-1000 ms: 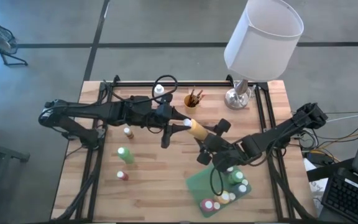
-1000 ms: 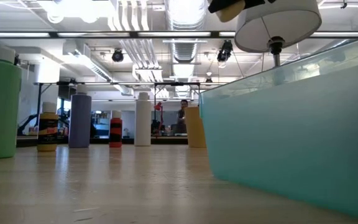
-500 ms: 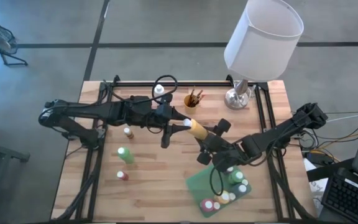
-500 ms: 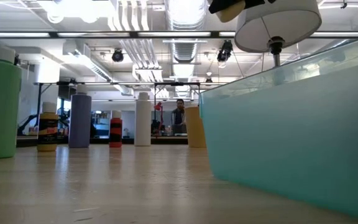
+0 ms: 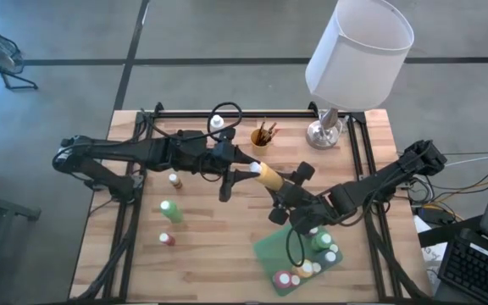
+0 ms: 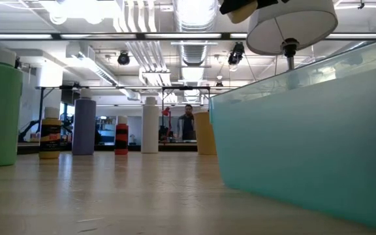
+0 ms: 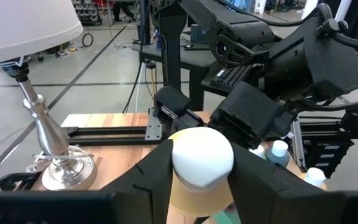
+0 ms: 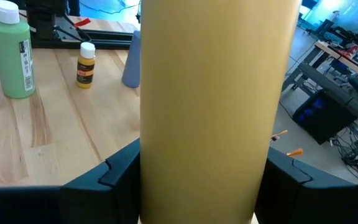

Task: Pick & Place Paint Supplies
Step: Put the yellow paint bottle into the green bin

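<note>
Both my left end effector [image 5: 246,169] and right end effector [image 5: 280,188] clamp the white-capped tan cylindrical paint bottle [image 5: 267,176], at worktop centre, its cap toward ten o'clock.

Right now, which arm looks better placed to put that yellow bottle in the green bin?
The right: its end effector grips the yellow bottle by its body and sits nearer the green bin; the left end effector only holds the cap end.
</note>
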`<state>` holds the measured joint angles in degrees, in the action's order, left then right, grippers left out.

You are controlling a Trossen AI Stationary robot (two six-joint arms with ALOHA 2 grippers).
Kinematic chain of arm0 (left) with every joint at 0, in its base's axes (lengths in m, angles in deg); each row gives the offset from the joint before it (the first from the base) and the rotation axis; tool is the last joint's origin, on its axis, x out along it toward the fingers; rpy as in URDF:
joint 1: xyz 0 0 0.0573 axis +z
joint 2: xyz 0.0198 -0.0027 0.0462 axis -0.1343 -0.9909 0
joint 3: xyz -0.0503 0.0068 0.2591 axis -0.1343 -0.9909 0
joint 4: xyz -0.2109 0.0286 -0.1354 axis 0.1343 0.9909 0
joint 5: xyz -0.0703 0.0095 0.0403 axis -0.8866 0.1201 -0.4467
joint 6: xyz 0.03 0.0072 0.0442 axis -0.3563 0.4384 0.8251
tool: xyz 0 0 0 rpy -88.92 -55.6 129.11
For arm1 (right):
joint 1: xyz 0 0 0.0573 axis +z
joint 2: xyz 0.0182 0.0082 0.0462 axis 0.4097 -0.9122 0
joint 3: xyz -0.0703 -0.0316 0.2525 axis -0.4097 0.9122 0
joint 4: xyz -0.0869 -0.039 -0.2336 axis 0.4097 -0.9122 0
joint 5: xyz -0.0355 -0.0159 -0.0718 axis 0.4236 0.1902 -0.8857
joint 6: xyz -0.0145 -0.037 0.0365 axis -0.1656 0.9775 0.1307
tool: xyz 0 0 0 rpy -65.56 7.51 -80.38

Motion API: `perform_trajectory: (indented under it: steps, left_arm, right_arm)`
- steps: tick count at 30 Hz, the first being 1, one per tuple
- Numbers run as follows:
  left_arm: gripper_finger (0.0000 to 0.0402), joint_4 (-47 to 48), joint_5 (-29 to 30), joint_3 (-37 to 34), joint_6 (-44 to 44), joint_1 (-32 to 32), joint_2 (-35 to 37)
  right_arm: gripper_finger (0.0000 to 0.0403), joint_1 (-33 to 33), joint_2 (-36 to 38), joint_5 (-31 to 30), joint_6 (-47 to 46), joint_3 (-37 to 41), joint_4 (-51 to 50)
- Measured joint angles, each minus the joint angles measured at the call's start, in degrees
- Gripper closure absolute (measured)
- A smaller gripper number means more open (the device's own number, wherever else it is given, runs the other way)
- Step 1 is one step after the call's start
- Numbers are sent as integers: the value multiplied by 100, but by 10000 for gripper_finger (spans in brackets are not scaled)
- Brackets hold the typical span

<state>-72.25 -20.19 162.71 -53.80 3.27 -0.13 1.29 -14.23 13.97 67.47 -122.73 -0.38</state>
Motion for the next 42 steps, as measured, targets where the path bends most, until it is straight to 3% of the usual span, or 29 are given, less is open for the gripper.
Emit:
perform_trajectory:
  steps: [7,12,18,24,29,33,38,42]
  left_arm:
    - [233,-35,-44,2,-18,-2,0]
    - [188,-30,10,2,-79,-4,4]
    - [131,151,654,6,81,-4,254]
    - [127,684,1114,-172,253,-5,793]
    - [128,253,1053,-1119,346,-37,1357]
    - [129,-784,822,-2300,361,-26,1843]
    - [129,-2459,179,-3773,292,-33,2324]
    - [129,-4121,-209,-4742,181,-29,2394]
  right_arm:
    - [180,-2,0,15,13,0,-8]
    - [189,-4,0,15,8,0,-6]
    - [190,0,7,-25,-35,0,-14]
    - [191,18,55,4,-214,0,-282]
    - [191,67,61,681,-370,136,-219]
    - [190,174,61,1185,-225,563,473]
    - [189,330,61,1540,60,1239,1906]
    - [189,389,61,2074,854,1745,3785]
